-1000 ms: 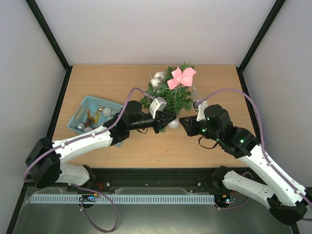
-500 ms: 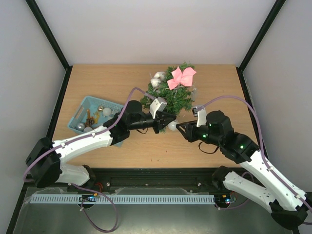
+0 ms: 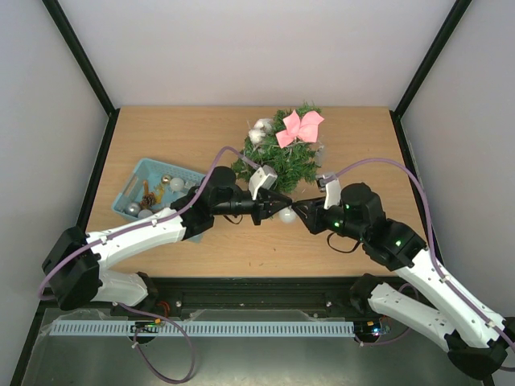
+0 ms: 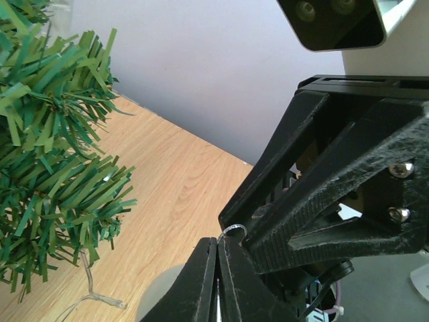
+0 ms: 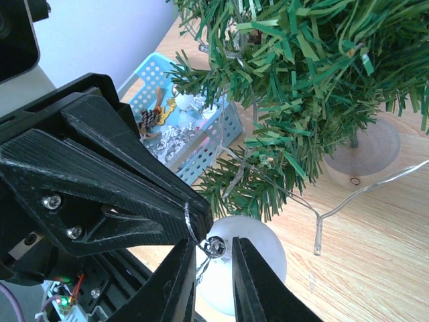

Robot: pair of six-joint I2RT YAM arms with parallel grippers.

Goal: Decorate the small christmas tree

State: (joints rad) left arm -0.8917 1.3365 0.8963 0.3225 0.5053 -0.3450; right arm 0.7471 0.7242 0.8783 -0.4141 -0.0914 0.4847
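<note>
Small christmas tree (image 3: 279, 166) bushy; L jaws pinch frosted ball's (image 5: 267, 258) wire loop (image 5: 190, 225), R jaws apart.

Wood-grain worktop (image 3: 177, 137), white walls, black frame posts (image 3: 80, 56) at the back corners. Teal basket (image 3: 147, 163) at left of the top view, holding silver balls (image 3: 176, 184), gold ball (image 3: 165, 178), pine cone (image 3: 147, 195). Pink bow (image 3: 299, 126) at upper centre, white cotton bolls just left of it. White bauble (image 3: 286, 214) at frame centre. Right wrist view: silver cap (image 5: 216, 247) on top of the bauble, thin wire loop (image 5: 188, 225) rising from cap. Clear light string (image 5: 322, 215) lies on the worktop at lower right.
</note>
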